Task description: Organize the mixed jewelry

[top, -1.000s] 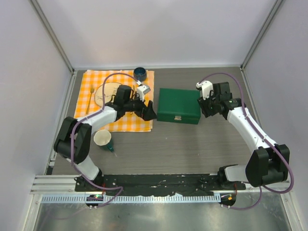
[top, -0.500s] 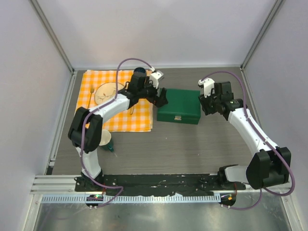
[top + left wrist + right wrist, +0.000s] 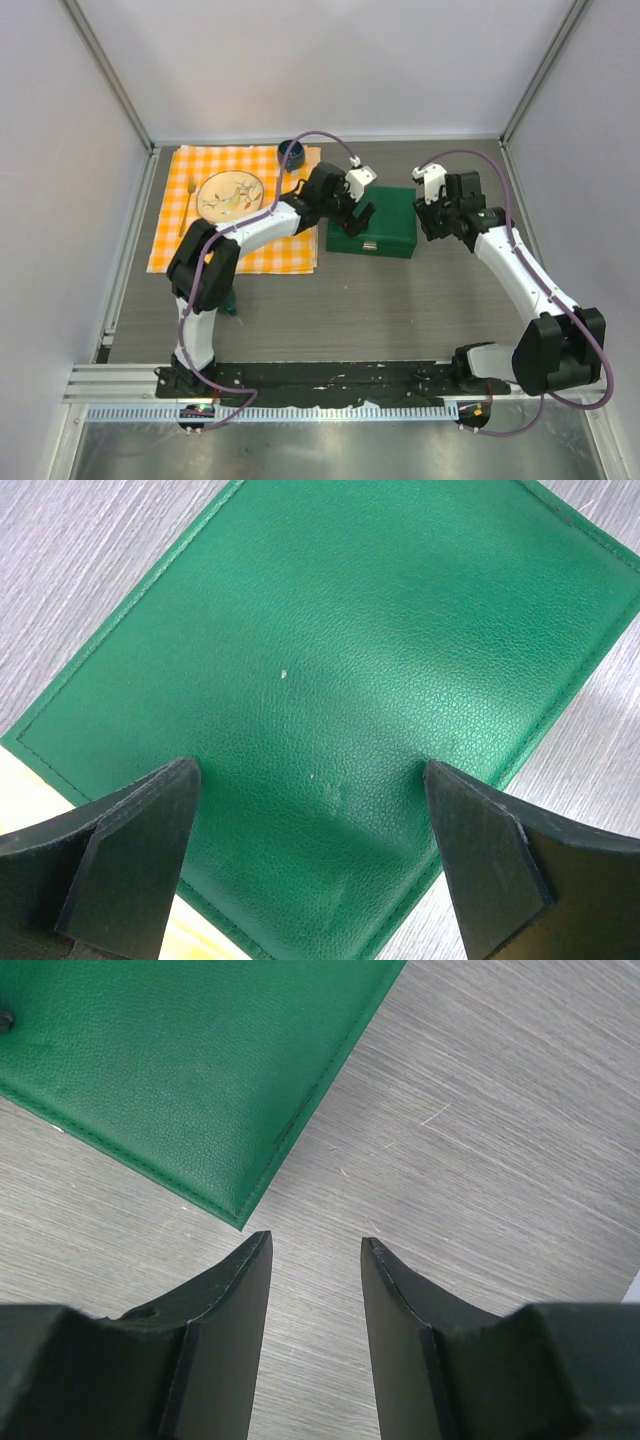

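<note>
Left tool (image 3: 310, 772) spread over green box (image 3: 330, 650), right tool (image 3: 316, 1248) parted (empty), jewelry (image 3: 234, 198) on plate (image 3: 205, 195) well left

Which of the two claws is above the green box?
The left gripper, open, hangs over the green box; the right gripper is off the box's corner, above the table.

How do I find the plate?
Find the orange checked cloth at the back left of the table. The plate lies on it, between a gold fork and a dark blue cup. It is the only flat, round, cream thing there, with tiny jewelry on it.
</note>
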`<state>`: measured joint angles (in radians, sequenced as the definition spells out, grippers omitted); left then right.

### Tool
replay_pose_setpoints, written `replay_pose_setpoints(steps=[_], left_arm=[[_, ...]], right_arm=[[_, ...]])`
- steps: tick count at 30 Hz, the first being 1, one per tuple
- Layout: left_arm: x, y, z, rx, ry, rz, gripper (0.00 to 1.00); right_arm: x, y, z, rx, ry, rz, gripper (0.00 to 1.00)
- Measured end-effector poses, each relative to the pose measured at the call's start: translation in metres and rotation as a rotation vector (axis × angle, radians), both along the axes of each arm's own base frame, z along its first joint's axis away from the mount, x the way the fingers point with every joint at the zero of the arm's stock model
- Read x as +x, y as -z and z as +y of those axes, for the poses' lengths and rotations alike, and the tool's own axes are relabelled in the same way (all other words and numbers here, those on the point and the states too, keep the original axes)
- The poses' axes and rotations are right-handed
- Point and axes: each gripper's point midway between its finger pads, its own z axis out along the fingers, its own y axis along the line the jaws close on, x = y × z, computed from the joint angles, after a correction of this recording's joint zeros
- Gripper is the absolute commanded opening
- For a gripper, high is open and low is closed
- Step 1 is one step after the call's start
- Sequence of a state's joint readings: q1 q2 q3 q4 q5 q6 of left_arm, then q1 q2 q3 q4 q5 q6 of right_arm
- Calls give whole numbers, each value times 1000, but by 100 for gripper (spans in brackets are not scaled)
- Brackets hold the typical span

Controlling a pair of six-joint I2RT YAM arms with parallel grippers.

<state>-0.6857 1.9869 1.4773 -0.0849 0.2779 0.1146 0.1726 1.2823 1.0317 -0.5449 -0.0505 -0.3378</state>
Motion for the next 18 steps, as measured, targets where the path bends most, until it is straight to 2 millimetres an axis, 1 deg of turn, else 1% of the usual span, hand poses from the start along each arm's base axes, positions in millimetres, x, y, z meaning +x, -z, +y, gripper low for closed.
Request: replay_pose_setpoints(steps=[9, 15, 16, 17, 18], left_arm=[[-3, 2, -7, 50, -11, -89, 100], [-4, -1, -5, 46, -37, -113, 100], [-4, -2, -4, 47, -43, -114, 100], [-5, -3, -3, 49, -51, -114, 100], [-6, -4, -1, 54, -60, -109, 100]], right_arm=[[-9, 16, -2, -9, 3, 29, 47], [-6, 13, -6, -8, 18, 10, 47], [-6, 12, -7, -8, 25, 5, 50], [-5, 11, -8, -6, 33, -1, 55], [-4, 9, -9, -3, 44, -7, 63]])
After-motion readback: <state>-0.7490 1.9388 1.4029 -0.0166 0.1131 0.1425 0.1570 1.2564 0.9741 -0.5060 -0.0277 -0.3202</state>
